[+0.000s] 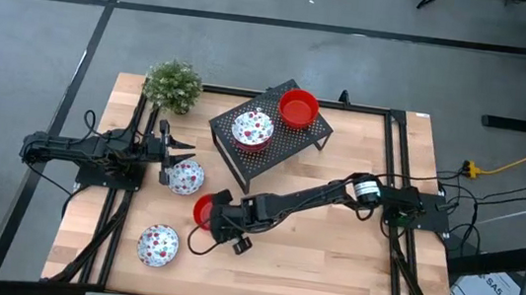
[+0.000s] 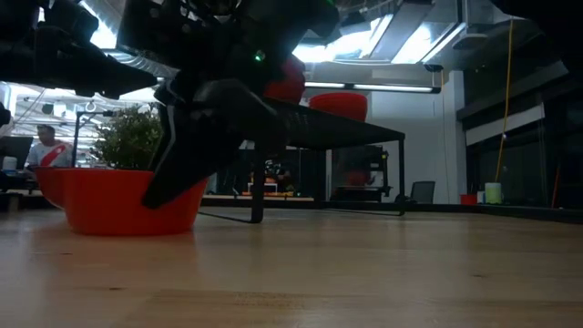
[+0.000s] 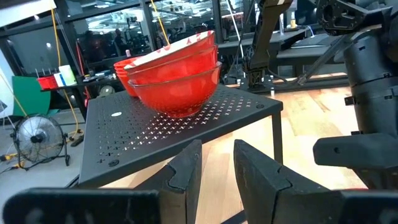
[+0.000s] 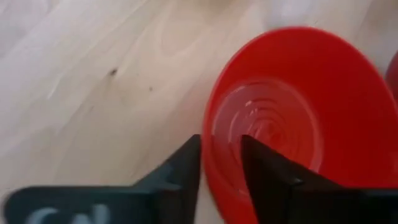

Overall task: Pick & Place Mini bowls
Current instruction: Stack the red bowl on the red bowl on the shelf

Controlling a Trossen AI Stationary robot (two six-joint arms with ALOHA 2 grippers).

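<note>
Red mini bowl [image 4: 280, 112] sitting on the counter [image 1: 329, 264], rim between right gripper's closing fingers. Left gripper [image 3: 214, 165] slightly spread, holding nothing.

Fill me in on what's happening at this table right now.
The right arm reaches across the table, its tool straddling the rim of a plain red bowl, one finger inside and one outside. The left tool waits near the plant, empty, beside a speckled bowl. Another speckled bowl sits near the front edge. The black rack holds a speckled-inside stack and a red bowl.
</note>
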